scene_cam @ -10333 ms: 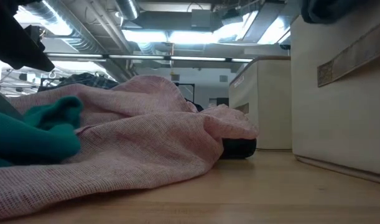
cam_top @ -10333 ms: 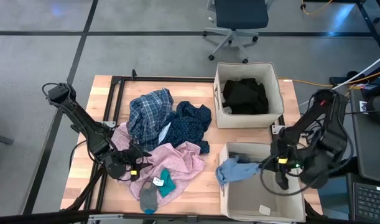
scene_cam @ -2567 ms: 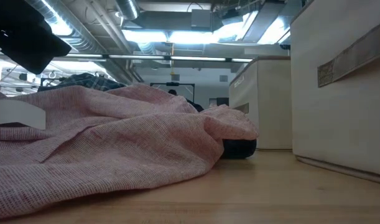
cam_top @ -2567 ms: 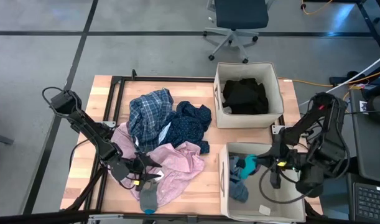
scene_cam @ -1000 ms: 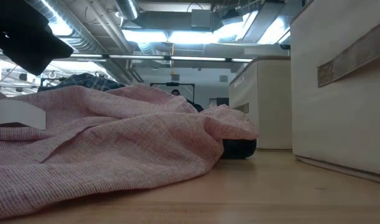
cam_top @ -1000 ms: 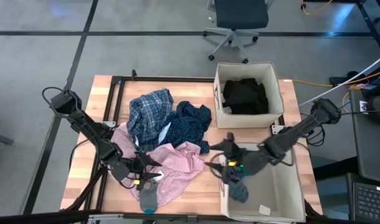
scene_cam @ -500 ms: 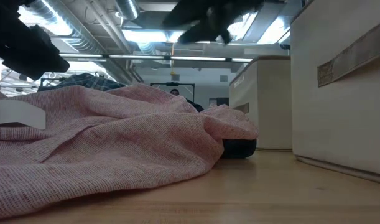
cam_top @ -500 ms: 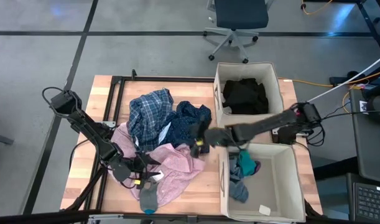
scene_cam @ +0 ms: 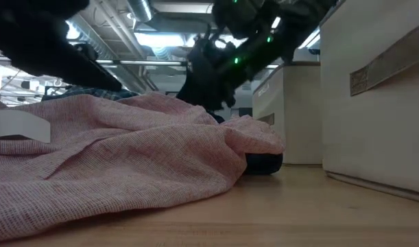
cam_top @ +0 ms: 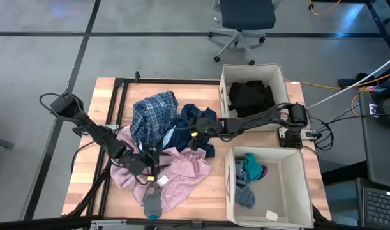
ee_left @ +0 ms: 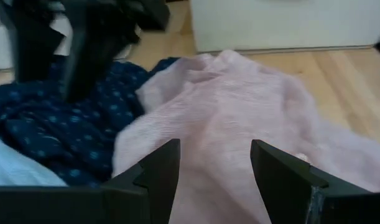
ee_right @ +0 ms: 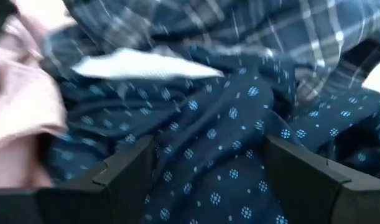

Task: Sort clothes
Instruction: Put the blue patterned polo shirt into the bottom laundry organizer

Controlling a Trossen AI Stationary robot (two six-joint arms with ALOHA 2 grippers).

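Observation:
The clothes lie heaped on the table's left half. A blue plaid garment is farthest, a navy dotted one lies to its right, and a pale pink one spreads nearer, with a grey-teal piece at the near edge. My left gripper hangs open above the pink garment. My right gripper reaches in from the right. It stands open over the navy dotted garment, one finger on each side of its folds. In the low view the right gripper hangs above the pink heap.
Two beige bins stand on the table's right half. The far bin holds black clothes, and the near bin holds teal and blue pieces. A black frame runs along the pile's left and far sides. Bare wood shows between pile and bins.
My right gripper has swung from above the near bin toward the table's left, sinking, and now stands over the navy dotted garment, no longer closed. My left gripper has shifted a little toward the right over the pink garment and rolled. The teal piece from the pink garment and the light blue piece now lie in the near bin.

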